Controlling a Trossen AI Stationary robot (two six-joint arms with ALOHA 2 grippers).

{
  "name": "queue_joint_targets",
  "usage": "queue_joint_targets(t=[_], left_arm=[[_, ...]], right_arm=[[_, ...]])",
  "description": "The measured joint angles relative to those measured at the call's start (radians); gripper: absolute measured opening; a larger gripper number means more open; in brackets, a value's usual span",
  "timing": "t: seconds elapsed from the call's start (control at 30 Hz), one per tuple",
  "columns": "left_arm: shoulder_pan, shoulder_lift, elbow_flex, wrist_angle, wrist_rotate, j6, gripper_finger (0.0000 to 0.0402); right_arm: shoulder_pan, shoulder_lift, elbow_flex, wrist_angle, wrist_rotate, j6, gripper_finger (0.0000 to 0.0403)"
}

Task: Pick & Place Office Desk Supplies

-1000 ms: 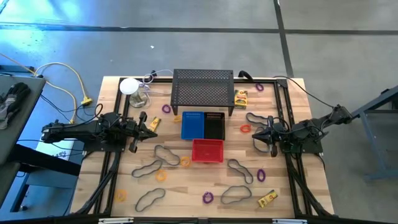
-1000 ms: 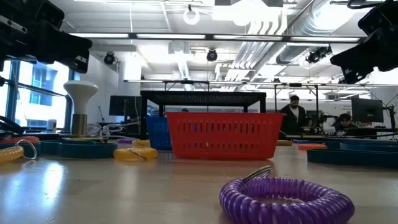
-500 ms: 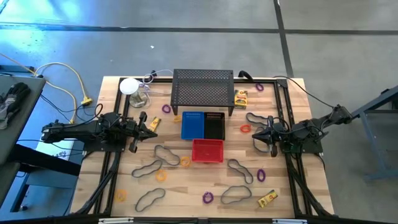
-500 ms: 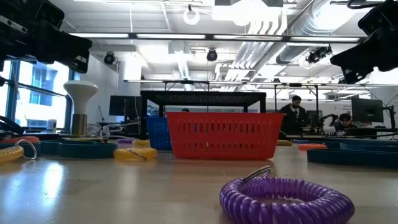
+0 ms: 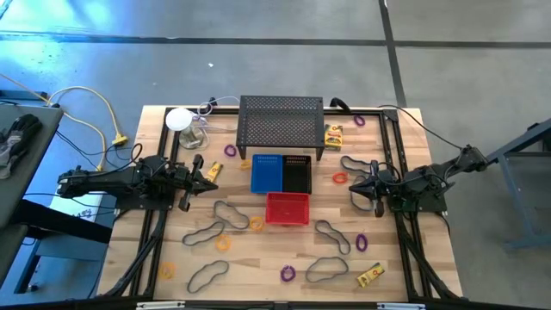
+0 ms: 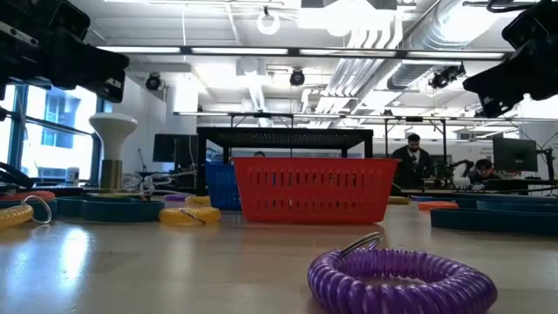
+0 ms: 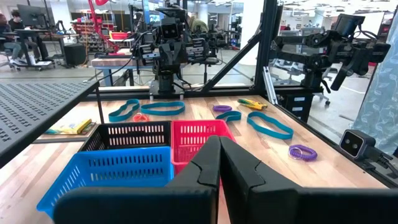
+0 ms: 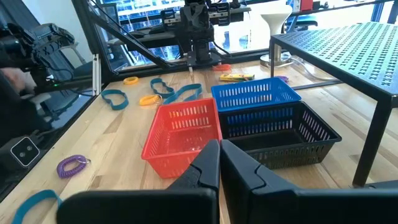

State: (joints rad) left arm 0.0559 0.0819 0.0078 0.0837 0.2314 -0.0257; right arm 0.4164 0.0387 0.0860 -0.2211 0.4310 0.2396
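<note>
Office supplies lie scattered on the wooden table: yellow boxes [image 5: 333,134] [image 5: 370,275], purple rings [image 5: 287,274] [image 6: 401,279], orange rings [image 5: 256,224] and dark looped cords [image 5: 229,214] [image 5: 327,269]. In the middle stand the blue bin [image 5: 266,172], black bin [image 5: 297,175] and red bin [image 5: 287,207]. My left gripper [image 5: 213,181] [image 7: 219,162] hovers shut at the table's left, pointing at the bins, beside a yellow box [image 5: 212,169]. From the table's right, my right gripper [image 5: 351,191] [image 8: 220,163] faces the bins, shut and holding nothing.
A black mesh rack [image 5: 281,125] stands behind the bins at the far edge. A white mushroom-shaped object [image 5: 180,120] and loose cables sit at the far left corner. Black frame rails [image 5: 401,250] run along both table sides. People sit in the room beyond.
</note>
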Motion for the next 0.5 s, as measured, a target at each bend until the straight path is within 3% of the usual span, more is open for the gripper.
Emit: queue_joint_targets(t=[0.5], left_arm=[[0.0,0.0,0.0,0.0,0.0,0.0,0.0]], right_arm=[[0.0,0.0,0.0,0.0,0.009,-0.001,0.0002]])
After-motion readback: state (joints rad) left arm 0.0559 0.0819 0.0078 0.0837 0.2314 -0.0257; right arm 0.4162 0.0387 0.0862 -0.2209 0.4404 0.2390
